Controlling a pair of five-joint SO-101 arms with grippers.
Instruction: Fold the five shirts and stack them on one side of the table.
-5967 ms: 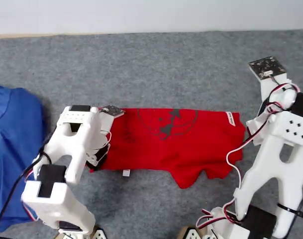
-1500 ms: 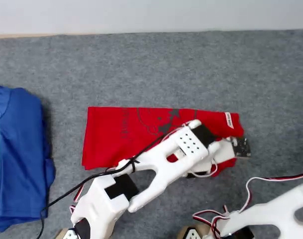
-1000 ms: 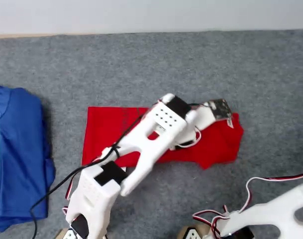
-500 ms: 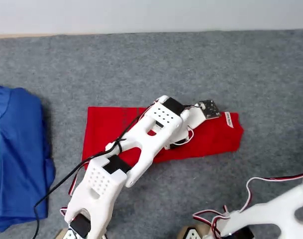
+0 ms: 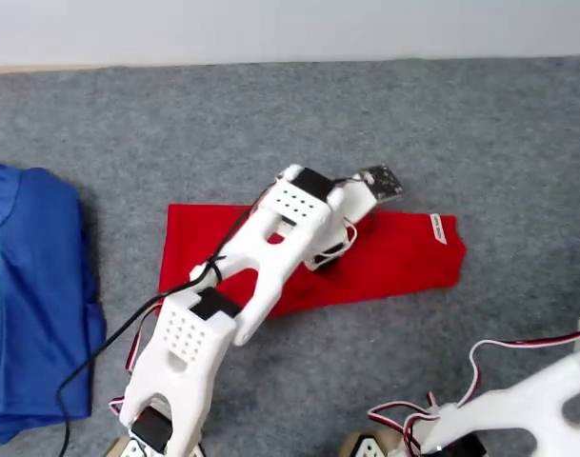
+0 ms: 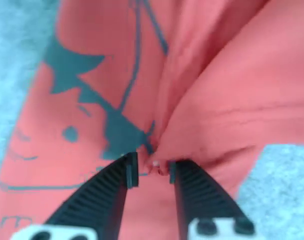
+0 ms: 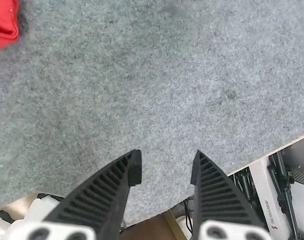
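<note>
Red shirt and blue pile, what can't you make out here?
High view: the left arm covers the red shirt's middle.
High view: the blue pile is cut off by the edge; count unclear.
Left wrist view: bunched cloth hides how many layers lie under the left gripper.

Counter covered edge to edge in grey carpet-like covering, coarse fibres plain in right wrist view. Pale plain wall along far side. Thin tan strip between wall and covering at one end. Light wooden counter edge, dark metal frame beyond. Light soft, even; shadows faint.
</note>
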